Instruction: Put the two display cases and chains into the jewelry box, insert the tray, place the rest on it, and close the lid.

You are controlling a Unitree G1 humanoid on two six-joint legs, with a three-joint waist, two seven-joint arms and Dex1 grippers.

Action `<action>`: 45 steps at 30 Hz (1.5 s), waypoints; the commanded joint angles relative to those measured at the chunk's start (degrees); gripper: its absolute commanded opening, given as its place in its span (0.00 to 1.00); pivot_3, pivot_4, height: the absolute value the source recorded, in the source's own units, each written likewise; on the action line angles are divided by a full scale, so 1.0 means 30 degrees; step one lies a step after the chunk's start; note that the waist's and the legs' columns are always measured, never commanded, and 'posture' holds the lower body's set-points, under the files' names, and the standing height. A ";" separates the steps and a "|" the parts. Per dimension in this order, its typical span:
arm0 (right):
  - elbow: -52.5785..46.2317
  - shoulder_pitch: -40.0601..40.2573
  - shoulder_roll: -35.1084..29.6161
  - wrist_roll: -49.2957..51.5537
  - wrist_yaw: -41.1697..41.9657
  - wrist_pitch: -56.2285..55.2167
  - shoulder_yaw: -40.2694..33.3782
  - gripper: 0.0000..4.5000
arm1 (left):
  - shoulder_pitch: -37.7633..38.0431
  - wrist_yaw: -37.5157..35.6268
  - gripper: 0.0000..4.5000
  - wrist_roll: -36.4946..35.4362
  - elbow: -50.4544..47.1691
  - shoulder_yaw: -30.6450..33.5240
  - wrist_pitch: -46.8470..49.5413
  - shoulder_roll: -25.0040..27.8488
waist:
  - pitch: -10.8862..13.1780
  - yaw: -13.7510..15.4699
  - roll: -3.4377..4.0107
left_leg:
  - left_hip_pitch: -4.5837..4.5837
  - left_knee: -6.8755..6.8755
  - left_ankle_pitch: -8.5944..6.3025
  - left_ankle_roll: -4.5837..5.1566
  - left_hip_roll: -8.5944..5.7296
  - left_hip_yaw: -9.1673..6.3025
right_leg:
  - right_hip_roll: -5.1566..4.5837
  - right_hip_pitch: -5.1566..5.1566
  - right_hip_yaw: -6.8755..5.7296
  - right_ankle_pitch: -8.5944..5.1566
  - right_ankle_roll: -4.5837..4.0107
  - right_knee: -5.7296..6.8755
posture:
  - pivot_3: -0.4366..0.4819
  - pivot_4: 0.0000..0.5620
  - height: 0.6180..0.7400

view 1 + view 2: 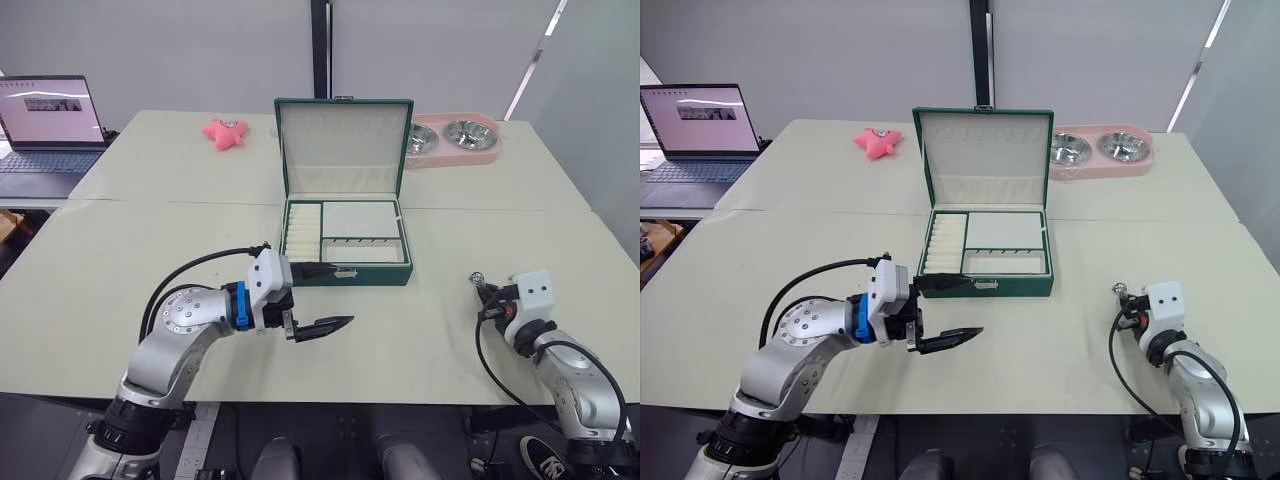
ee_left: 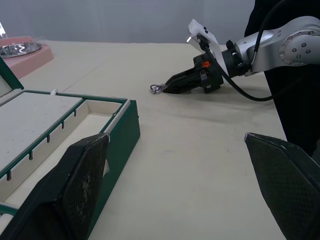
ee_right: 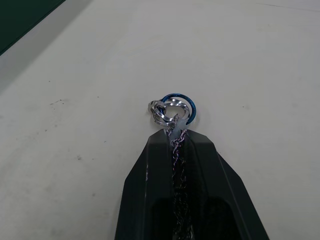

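Right gripper (image 3: pixel 175 137) pinching chain (image 3: pixel 172 112) – left gripper (image 1: pixel 318 298) gaping, empty; next: carrying chain toward box (image 1: pixel 345 245) at 10 o'clock.

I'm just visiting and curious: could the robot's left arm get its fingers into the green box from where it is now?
Probably yes. The lid stands open, the left gripper hangs open just before the jewelry box, and nothing lies between them. The tray already fills the inside.

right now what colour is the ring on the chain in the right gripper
Blue, beside silver rings on the chain pinched by the right gripper; clearest in the right wrist view.
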 commanded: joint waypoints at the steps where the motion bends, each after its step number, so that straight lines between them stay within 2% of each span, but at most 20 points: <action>1: 0.0133 0.0343 0.0062 0.0344 0.0313 0.0187 -0.0322 0.03 | 0.0094 0.0272 1.00 -0.0053 -0.0419 0.0511 -0.0322 -0.0087 | 0.0000 0.0005 0.0001 | 0.0000 0.0000 0.0000 0.0000 0.0000 0.0000 | 0.0000 0.0000 0.0000 0.0000 0.0000 0.0000 | 0.48 0.27 1.00; 11: -0.3447 -0.0868 -0.1090 0.3185 0.2720 0.1760 -0.0847 0.02 | 0.0251 0.0979 1.00 -0.0260 -0.0612 0.0969 0.0020 -0.0233 | 0.0050 0.0006 0.0078 | -0.0035 -0.0005 0.0000 0.0000 -0.0001 0.0006 | 0.0000 -0.0040 0.0006 0.0000 0.0000 0.0001 | 0.48 0.27 1.00; 21: -0.5741 -0.3814 -0.1928 0.5833 0.3439 0.4230 -0.0656 0.02 | 0.0405 0.1764 1.00 -0.0422 -0.1286 0.0983 0.0552 -0.0329 | 0.0057 0.0037 0.0085 | -0.0091 -0.0002 0.0000 0.0000 -0.0006 -0.0001 | -0.0004 -0.0097 0.0001 0.0000 0.0000 0.0001 | 0.48 0.27 1.00; 33: -0.5883 -0.7693 -0.2198 0.7359 0.3333 0.5827 -0.0355 0.02 | 0.0639 0.2185 1.00 -0.0474 -0.1554 0.1085 0.0699 -0.0435 | 0.0061 0.0028 0.0090 | -0.0101 -0.0005 0.0000 0.0000 -0.0002 0.0003 | -0.0003 -0.0125 0.0002 0.0000 0.0000 0.0008 | 0.48 0.27 1.00; 45: -0.4500 -1.0624 -0.2047 0.7255 0.4437 0.5647 0.1170 0.02 | 0.2384 0.4585 1.00 -0.0708 -0.2329 0.3105 0.0526 -0.1299 | 0.0063 0.0024 0.0092 | -0.0115 -0.0005 0.0000 0.0001 -0.0001 0.0014 | -0.0018 -0.0145 0.0005 0.0000 -0.0001 0.0009 | 0.48 0.27 1.00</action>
